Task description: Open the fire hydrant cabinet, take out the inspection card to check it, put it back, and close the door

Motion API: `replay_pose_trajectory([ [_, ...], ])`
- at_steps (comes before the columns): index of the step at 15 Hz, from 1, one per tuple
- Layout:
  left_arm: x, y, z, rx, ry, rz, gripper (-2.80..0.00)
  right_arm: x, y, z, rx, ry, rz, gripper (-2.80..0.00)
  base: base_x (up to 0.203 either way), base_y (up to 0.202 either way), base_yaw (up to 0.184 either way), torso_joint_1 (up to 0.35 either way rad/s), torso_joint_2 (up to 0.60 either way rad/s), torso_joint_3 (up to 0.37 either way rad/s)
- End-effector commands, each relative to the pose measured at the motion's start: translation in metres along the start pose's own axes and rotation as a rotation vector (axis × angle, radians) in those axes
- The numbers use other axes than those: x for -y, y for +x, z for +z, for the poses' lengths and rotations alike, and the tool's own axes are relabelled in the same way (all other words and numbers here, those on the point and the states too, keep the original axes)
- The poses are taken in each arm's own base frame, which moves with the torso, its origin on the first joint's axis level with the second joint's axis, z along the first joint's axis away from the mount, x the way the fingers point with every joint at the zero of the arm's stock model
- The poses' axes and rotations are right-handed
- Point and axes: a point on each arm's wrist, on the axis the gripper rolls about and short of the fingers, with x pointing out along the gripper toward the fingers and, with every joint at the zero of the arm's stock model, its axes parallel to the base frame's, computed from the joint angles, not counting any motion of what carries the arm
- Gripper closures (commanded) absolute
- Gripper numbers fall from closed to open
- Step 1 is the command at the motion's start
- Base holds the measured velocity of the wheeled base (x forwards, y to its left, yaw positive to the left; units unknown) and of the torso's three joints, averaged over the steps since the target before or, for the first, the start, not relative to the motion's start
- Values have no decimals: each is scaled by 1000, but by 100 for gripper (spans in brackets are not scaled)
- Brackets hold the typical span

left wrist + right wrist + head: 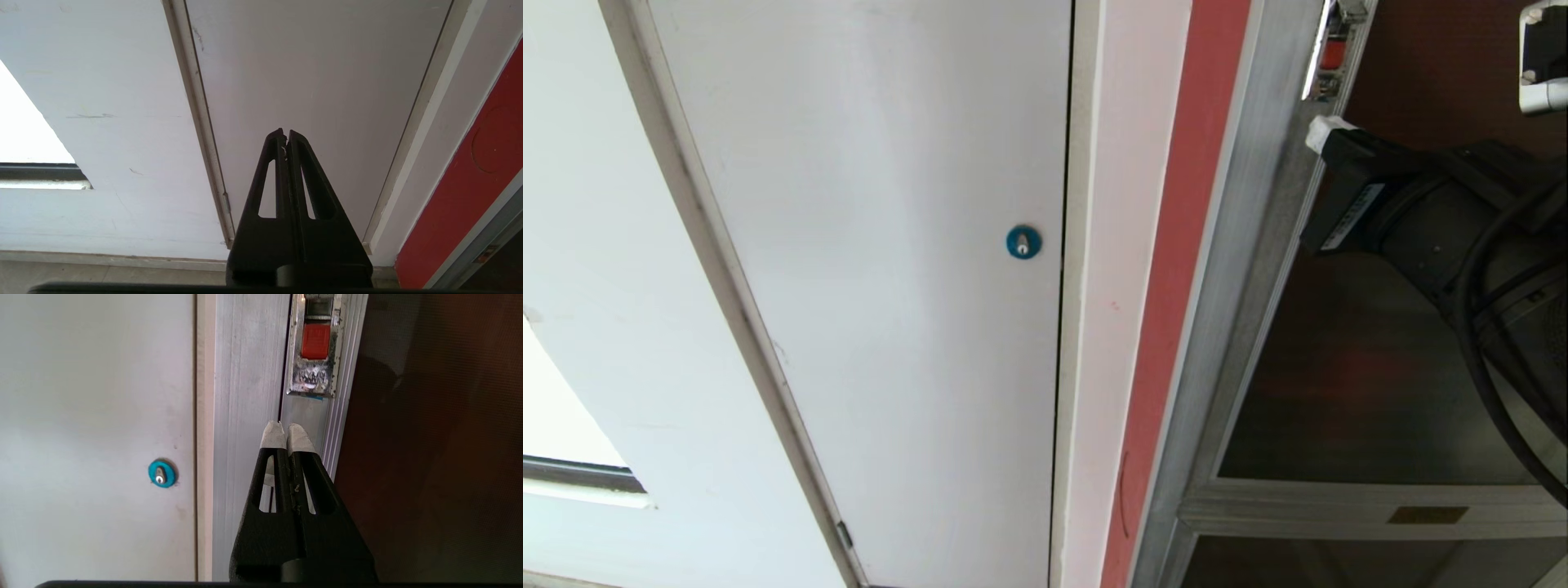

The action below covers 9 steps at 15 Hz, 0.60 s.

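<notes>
**Spotter:** What are you looking at?

**Operator:** I've got the right tool [284, 430] up against the fire hydrant cabinet [1233, 245], its two black ribbed fingers pressed together with nothing between them. Each finger ends in a white wrapped tip [273, 436], rough like tape. They sit over the brushed aluminium frame, just short of the latch [315, 341].

**Spotter:** Describe the latch.

**Operator:** One red plastic rectangle set in a scuffed, shiny metal plate, recessed into the edge of the door [433, 449]. The door looks closed: its pane is dark tinted glass, smooth, with a dull brownish reflection. The frame beside it has fine vertical grooves.

**Spotter:** And the card?

**Operator:** I can't see the inspection card in any view.

**Spotter:** What else is around?

**Operator:** A flat red strip [1176, 269] runs along the cabinet's outer side, then a pale painted jamb, then one plain white panel door [874, 245], matte and slightly marked. It carries a single round blue lock [1023, 242] with a small silver keyhole in the middle. I count one small hinge on its far edge, low down.

**Spotter:** The left arm?

**Operator:** The left tool [285, 134] points at that white panel, well away from the cabinet, its two bare black fingers closed together and empty. A strip of floor shows below the wall.
</notes>
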Motion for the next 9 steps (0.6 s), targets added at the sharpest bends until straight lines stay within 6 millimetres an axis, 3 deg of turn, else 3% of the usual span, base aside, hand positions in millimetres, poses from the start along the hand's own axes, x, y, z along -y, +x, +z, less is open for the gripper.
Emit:
replay_pose_trajectory([
  [1, 0, 1, -3, -11, 0, 0, 0, 0, 2, 0, 4, 1, -11, -280, 0, 0, 0, 0, 0, 0],
  [5, 0, 1, -3, -11, 0, 3, 0, -1, 2, 5, 38, 17, -33, -280, 0, 0, 0, 0, 0, 0],
  [9, 0, 1, -3, -11, 0, 0, 0, 2, 10, 26, 92, 34, -81, -280, 0, 0, 0, 0, 0, 0],
])
